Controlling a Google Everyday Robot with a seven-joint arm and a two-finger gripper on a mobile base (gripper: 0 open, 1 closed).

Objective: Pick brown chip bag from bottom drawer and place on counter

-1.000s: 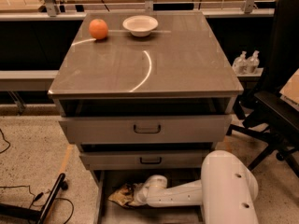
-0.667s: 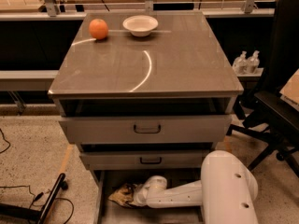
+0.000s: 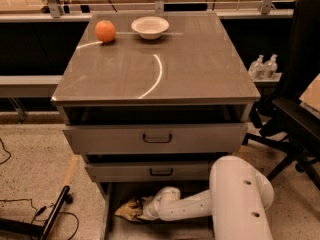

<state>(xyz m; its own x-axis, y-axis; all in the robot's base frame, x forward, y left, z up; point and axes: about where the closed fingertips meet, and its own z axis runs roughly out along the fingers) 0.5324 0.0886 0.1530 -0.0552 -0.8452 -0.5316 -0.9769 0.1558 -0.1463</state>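
Note:
The brown chip bag (image 3: 129, 208) lies crumpled at the left of the bottom drawer (image 3: 111, 223), a shallow grey tray pulled out under two wider drawers. My white arm reaches in from the right, and the gripper (image 3: 144, 211) is at the bag's right edge, low in the drawer, touching or overlapping the bag. The counter (image 3: 200, 64) is the broad grey-brown glossy top above, with a curved light reflection.
An orange fruit (image 3: 105, 31) and a white bowl (image 3: 150, 27) stand at the counter's far edge. The upper drawers (image 3: 157, 138) with black handles stick out slightly above the bottom one. A black office chair (image 3: 295, 114) is at right; cables and a black pole (image 3: 54, 214) lie on the floor at left.

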